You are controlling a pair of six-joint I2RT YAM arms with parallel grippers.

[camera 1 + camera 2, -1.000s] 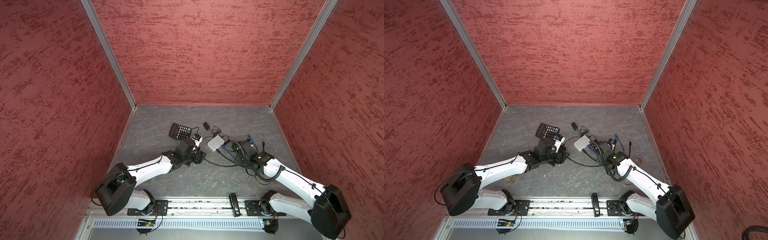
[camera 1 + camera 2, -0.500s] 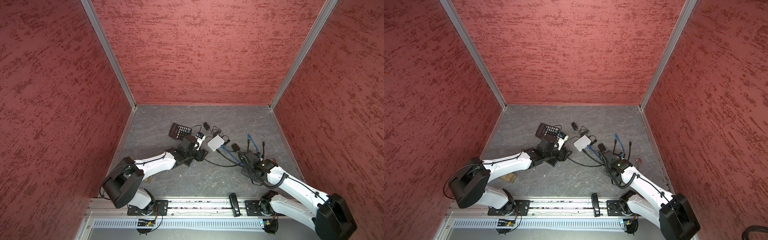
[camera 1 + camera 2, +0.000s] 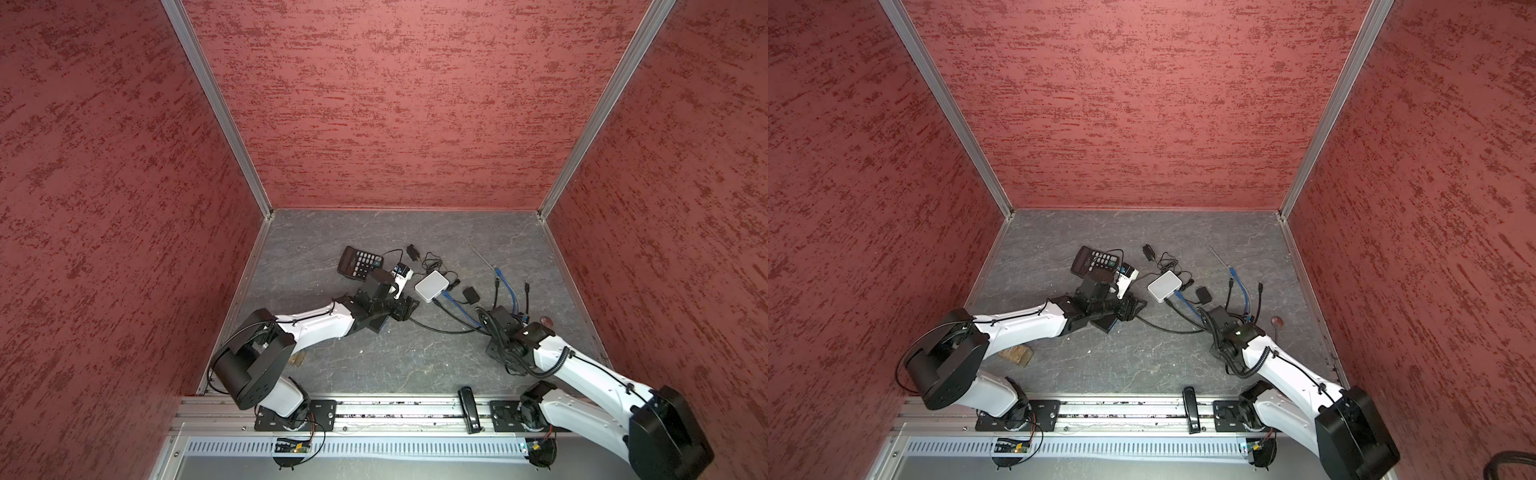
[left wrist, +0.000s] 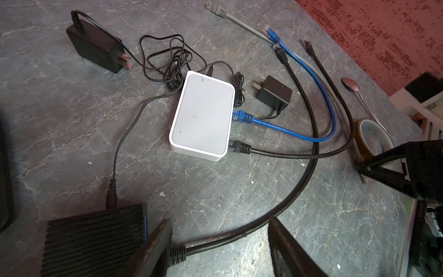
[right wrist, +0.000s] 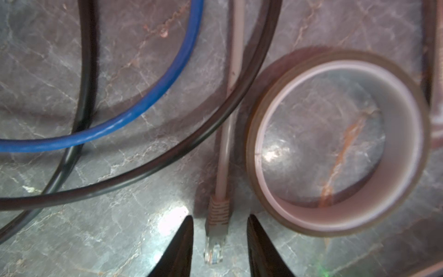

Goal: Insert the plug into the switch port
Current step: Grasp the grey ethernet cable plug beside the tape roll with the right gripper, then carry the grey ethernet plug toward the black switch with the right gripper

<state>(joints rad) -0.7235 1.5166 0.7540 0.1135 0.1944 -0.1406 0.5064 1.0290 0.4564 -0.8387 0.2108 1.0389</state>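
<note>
1. Looking at the right fingers parked on either side of the grey plug. Standing apart with a sliver of gap on both sides, not gripping anything yet.
2. Guessing the step in hand is the pickup, so closing on the ribbed boot rather than the clear tip. Keeping the plug square between the fingers and leaving the clip free for the port.
3. Watching out for the tape roll lying just beside the plug. Bumping it while closing is probably going to knock the plug off line.
4. Spotting the switch lying flat on the surface, well apart from the grey plug, so there's a carry across before any inserting.
5. Seeing the left fingers spread wide too and holding nothing, with a loose black cable lying on the surface between them.
6. Not finding any real containers here. Treating the switch's port row as the closest thing, with a blue cable plugged into one port and a second black cable plugged in nearer the corner. Not managing to tell from these views which ports are free. Seeing only bare surface inside the tape roll's ring.
</note>
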